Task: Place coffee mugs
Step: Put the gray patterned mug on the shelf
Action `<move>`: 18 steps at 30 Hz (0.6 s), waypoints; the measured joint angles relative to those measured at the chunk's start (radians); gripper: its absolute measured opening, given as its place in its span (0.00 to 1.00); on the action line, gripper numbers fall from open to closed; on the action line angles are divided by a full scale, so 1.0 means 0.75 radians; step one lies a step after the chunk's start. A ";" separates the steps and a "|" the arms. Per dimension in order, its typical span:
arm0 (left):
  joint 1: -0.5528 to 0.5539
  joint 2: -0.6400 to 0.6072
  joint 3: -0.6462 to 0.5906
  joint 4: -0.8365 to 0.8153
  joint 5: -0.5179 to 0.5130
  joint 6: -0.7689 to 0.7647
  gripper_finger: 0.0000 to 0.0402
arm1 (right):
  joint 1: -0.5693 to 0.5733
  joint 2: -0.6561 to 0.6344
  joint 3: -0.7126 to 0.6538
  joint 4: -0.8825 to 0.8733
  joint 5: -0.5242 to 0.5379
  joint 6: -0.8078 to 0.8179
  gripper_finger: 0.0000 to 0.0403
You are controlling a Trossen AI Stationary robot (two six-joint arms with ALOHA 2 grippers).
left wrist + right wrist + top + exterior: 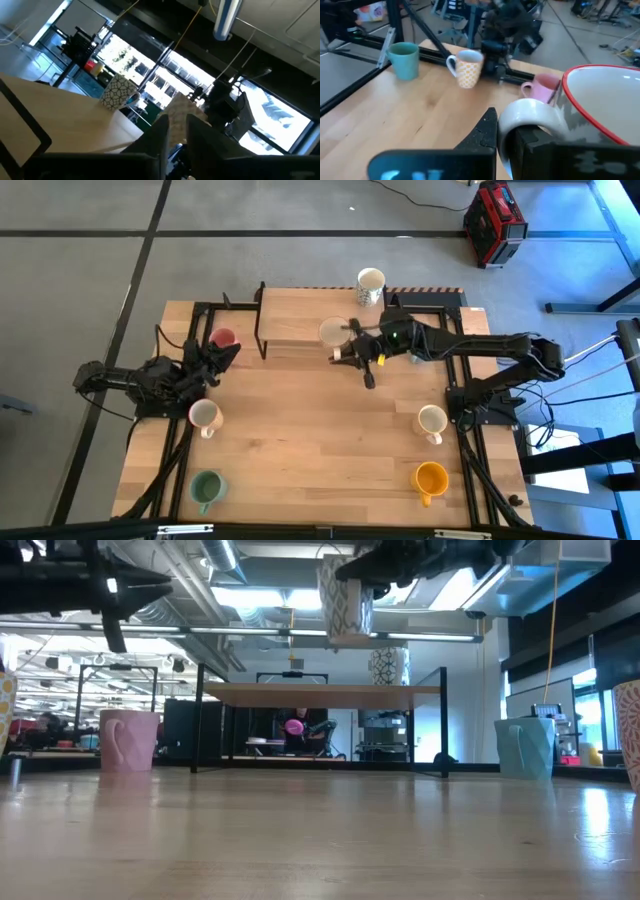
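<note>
No text, label, brand, number or sign can be read in any of the views. The mugs carry only patterns or plain glaze, and the red case (pixel 494 222) on the floor shows no legible marking.
</note>
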 joint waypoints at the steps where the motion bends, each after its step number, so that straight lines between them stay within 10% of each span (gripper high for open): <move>1: 0.000 0.000 0.000 -0.018 -0.005 0.000 0.18 | 0.024 0.000 -0.010 0.000 -0.001 0.000 0.01; 18: 0.000 0.008 -0.001 -0.179 0.107 -0.035 0.30 | 0.340 0.404 -0.136 0.532 0.338 0.284 0.01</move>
